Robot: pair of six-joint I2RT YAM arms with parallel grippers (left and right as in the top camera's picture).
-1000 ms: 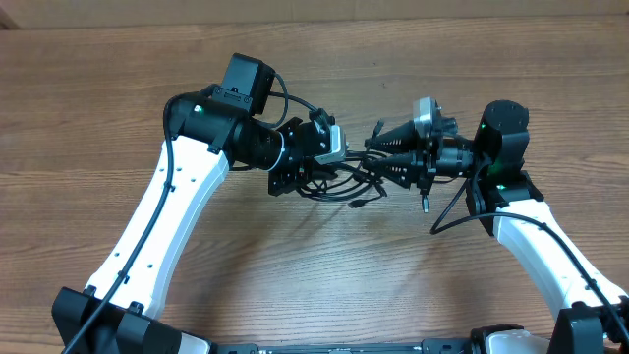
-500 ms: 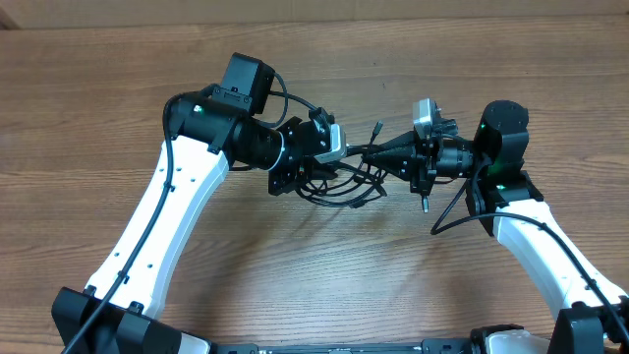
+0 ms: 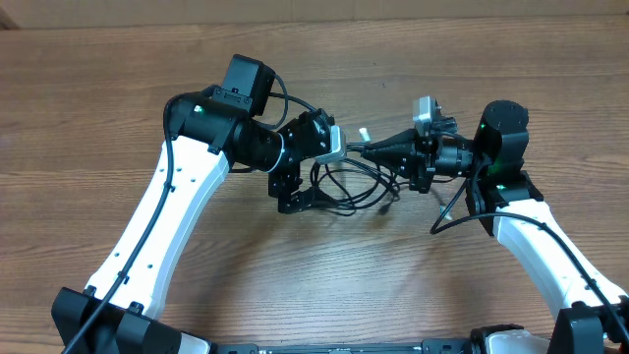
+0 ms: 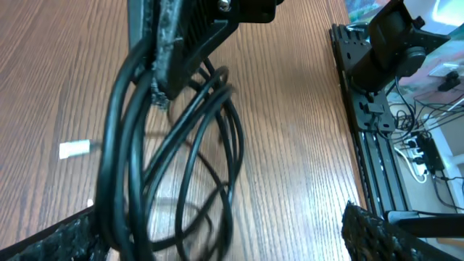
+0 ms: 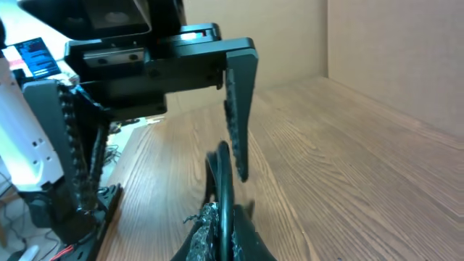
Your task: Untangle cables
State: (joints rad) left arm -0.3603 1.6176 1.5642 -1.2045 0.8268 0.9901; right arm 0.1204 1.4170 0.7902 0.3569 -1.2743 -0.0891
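My right fingers [image 5: 199,235] are pressed together on a strand of the cables [image 3: 354,185], pinching it at the upper edge of the bundle, above the desk [image 3: 472,59]. From that pinch the rest hangs in several slack loops above the wood, between my two arms. My left fingers [image 4: 366,230] are spread as wide as they go and hold nothing; the loops pass through the gap between them, and I cannot tell whether any strand touches a pad.

I judge this stuff to be very light and limp — it will droop and swing rather than hold a shape, and it weighs next to nothing. The black jacket looks smooth, so I expect a strand to slide through a loose pinch; that helps when drawing a length out, but not when I want an anchor. It is far thinner than a finger, so a grasp can easily trap two or three strands at once, and that would tighten the snarl. The cords should stand pulling and bending well enough; the little plug ends seem the more delicate part.

The best place to take hold, to my mind, is a single outer loop well clear of the crossings, or a free end. A small pale piece [image 3: 363,133] just beside my right fingertips may be such an end — I cannot tell.
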